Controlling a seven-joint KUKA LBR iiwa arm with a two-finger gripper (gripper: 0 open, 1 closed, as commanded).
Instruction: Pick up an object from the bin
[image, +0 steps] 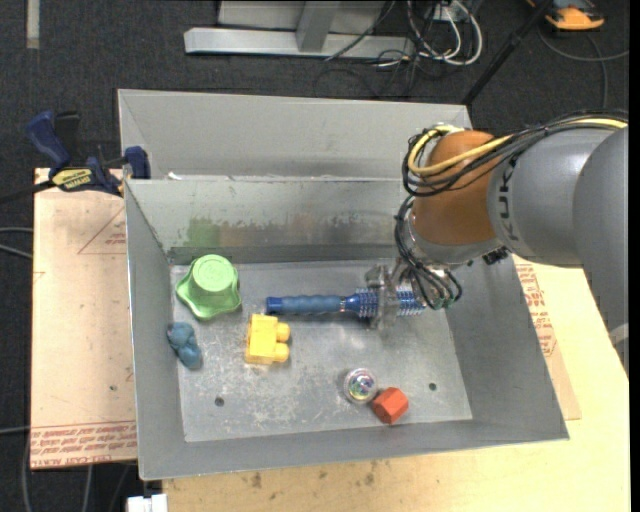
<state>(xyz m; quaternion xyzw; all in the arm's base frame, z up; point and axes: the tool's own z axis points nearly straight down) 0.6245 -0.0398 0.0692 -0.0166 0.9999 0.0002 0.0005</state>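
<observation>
Grey metal bin (300, 425), floor level: my gripper (383, 290) is low over the floor, right of centre and nearer the far wall than the near edge, with my arm (570, 190) entering over the right wall. It stands directly at the head end of a blue-handled brush (310, 304). The brush lies flat on the floor. Its long axis runs left to right, roughly parallel to the far wall. The blue handle points toward the left wall and the bristled head points toward the right wall, under my gripper. I cannot tell whether my gripper is spread or pressed together, or whether it is in contact with the brush head. Other items on the floor: a green cup (209, 285) near the far left corner; a small blue lump (184, 345) by the left wall, just in front of the cup; a yellow block (266, 340) just in front of the handle's left end, apart from it; a clear ball (359, 385) and an orange block (390, 404) just beside each other near the near edge, right of centre, well apart from the brush.
</observation>
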